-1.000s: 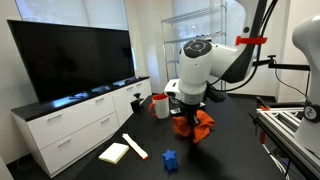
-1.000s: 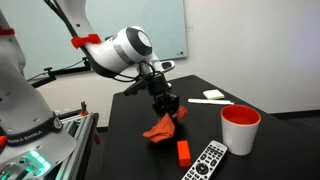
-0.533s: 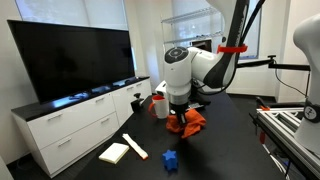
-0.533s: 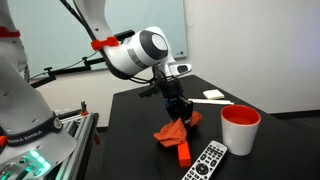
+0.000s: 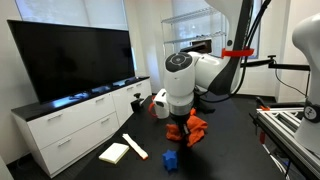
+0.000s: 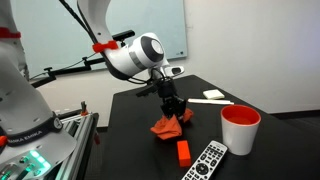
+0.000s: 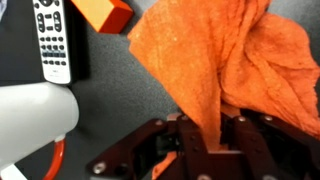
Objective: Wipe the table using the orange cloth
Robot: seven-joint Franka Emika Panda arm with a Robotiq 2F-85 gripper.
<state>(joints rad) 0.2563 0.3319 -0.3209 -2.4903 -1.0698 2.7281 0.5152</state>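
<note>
The orange cloth (image 7: 225, 65) hangs bunched from my gripper (image 7: 205, 140), which is shut on a fold of it. In both exterior views the gripper (image 5: 183, 123) (image 6: 172, 110) points down over the black table (image 6: 135, 150), and the cloth (image 5: 190, 130) (image 6: 168, 125) drags on the tabletop beneath it.
An orange block (image 6: 184, 151) (image 7: 103, 13) and a remote control (image 6: 208, 160) (image 7: 52, 40) lie near the cloth. A red and white cup (image 6: 240, 129) stands beside them. A blue block (image 5: 170, 160), a white pad (image 5: 114, 152) and a white stick (image 5: 134, 146) lie toward one table edge.
My gripper moved down and a little across the table with the cloth, dragging it toward the blue block and the cup side, then slightly back from the orange block.
</note>
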